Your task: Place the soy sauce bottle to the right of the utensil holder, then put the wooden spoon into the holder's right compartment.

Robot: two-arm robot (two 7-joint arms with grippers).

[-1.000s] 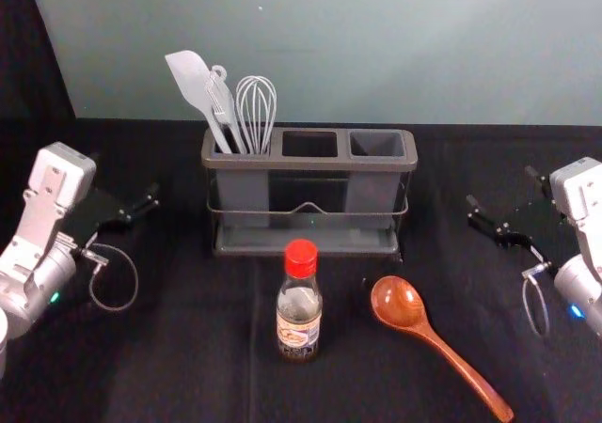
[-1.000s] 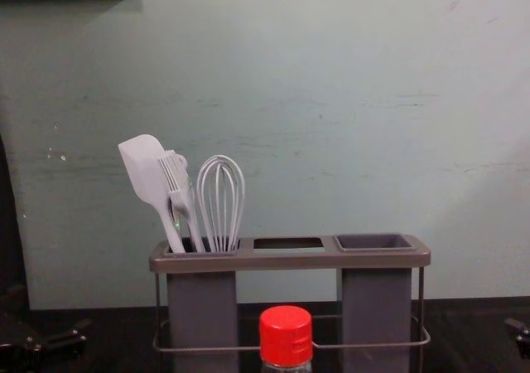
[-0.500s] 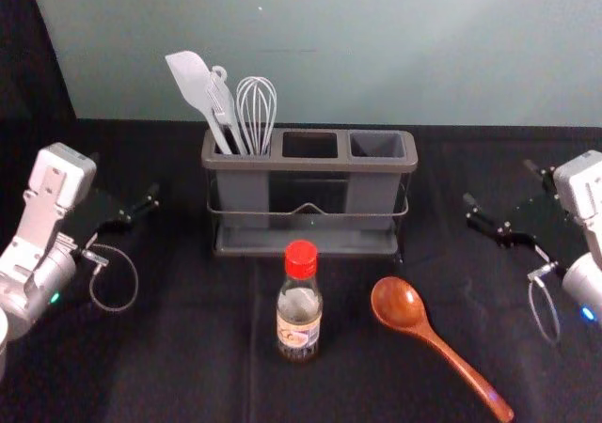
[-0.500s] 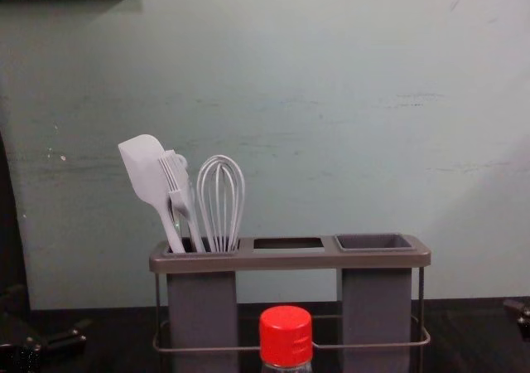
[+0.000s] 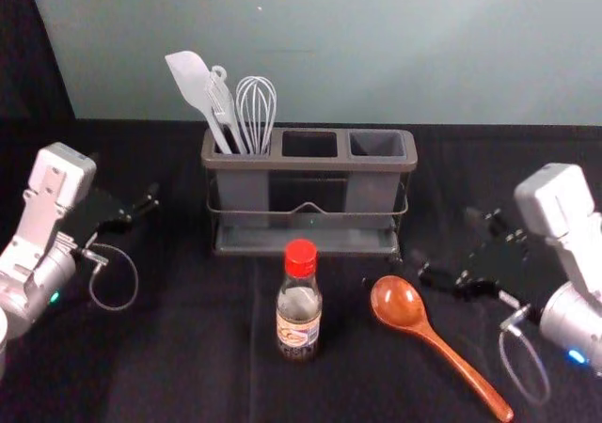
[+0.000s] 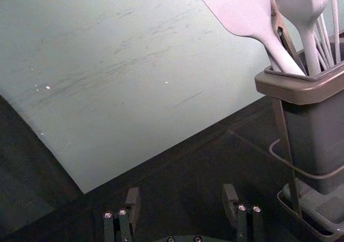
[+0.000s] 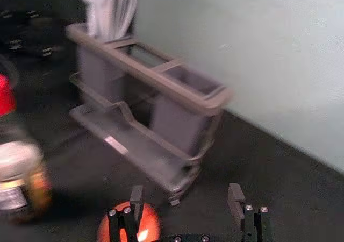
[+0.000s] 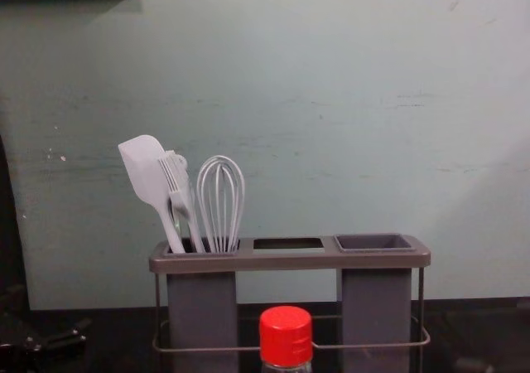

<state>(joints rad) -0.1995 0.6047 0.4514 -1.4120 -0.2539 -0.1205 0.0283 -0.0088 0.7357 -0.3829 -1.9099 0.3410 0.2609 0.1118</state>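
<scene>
The soy sauce bottle (image 5: 299, 305) stands upright on the bench (image 5: 188, 371), at 6 o'clock from the utensil holder (image 5: 308, 164) as the head view shows it. Taking the bottle as centre, the bowl of the wooden spoon (image 5: 397, 303) lies at 3 o'clock, its handle pointing between 4 and 5 o'clock. The right hand (image 7: 185, 192) is near the spoon's bowl, at about 2 o'clock from the bottle; its fingers are wide apart, with nothing between them. The left hand (image 6: 181, 193) is parked at 10 o'clock, also spread wide and without any object.

I judge the bottle to be stiff, smooth and a little slippery, with its weight low, where the dark sauce is. It would be best to hold it around the body below the neck, not by the red cap (image 5: 300, 258), and to keep it vertical. The spoon should be light and hard; its handle looks like the proper place to take it, so that it can later enter the right compartment (image 5: 377, 144).

A coloured label (image 5: 298, 333) goes around the lower body of the bottle. It bears some printing, but I cannot read any brand.
</scene>
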